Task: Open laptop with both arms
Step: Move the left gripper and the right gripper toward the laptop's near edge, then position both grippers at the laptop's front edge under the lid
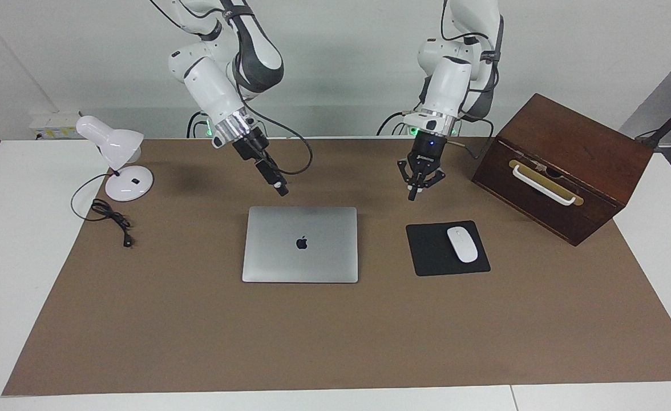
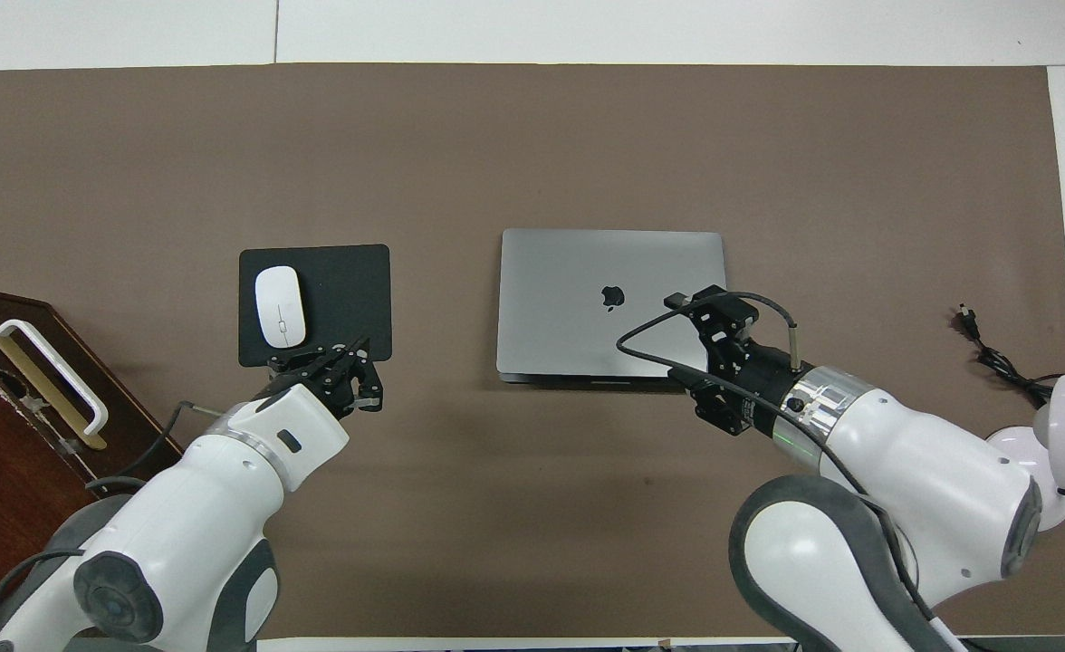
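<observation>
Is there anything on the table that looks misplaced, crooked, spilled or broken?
Nothing looks spilled or broken. The laptop lies closed and square on the brown mat, and the white mouse sits on its black pad. Only the wooden box sits at an angle to the mat's edge but stands upright, handle on its front.

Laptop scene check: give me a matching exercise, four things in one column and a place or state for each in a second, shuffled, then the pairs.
1. laptop
2. mouse
3. left gripper
4. wooden box

A. on the black mouse pad
B. lid down, flat on the brown mat
C. at the left arm's end of the table
D. shut, raised over the mat near the mouse pad

Pairs: 1-B, 2-A, 3-D, 4-C
</observation>
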Controlling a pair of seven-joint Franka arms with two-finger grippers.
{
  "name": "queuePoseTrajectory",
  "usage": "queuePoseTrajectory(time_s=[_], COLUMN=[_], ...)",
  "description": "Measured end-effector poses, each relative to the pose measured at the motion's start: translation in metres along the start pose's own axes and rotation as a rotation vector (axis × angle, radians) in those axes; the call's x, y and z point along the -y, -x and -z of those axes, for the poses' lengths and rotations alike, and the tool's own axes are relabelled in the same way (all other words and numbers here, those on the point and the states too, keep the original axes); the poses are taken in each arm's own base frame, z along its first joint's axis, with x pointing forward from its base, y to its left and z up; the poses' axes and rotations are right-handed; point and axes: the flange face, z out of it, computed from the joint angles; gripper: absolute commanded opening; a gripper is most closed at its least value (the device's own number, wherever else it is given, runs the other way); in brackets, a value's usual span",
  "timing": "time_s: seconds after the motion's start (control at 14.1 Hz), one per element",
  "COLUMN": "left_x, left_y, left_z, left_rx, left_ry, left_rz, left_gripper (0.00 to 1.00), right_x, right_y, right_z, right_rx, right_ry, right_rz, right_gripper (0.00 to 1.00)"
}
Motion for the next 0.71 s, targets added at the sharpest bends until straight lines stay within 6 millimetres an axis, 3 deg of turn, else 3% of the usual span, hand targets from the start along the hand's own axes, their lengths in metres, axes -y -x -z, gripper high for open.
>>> queuePoseTrajectory(time_s=[0.28,0.71], left_x=[-0.022,-0.047], left_y=[0.023,0.036], left_z=[-0.021,-0.025], left_rx=[-0.062,-0.066], left_ry=[0.037,0.078], left_rz=[0.014,-0.007], left_gripper=[0.0,0.0], right_x=[-0.016,-0.028], right_y=[-0.011,-0.018], right_z=[-0.023,-0.039], right_rx=[-0.022,-0.036], right_ry=[0.059,0.102], right_rz=[-0.014,-0.021], right_gripper=[1.0,1.0])
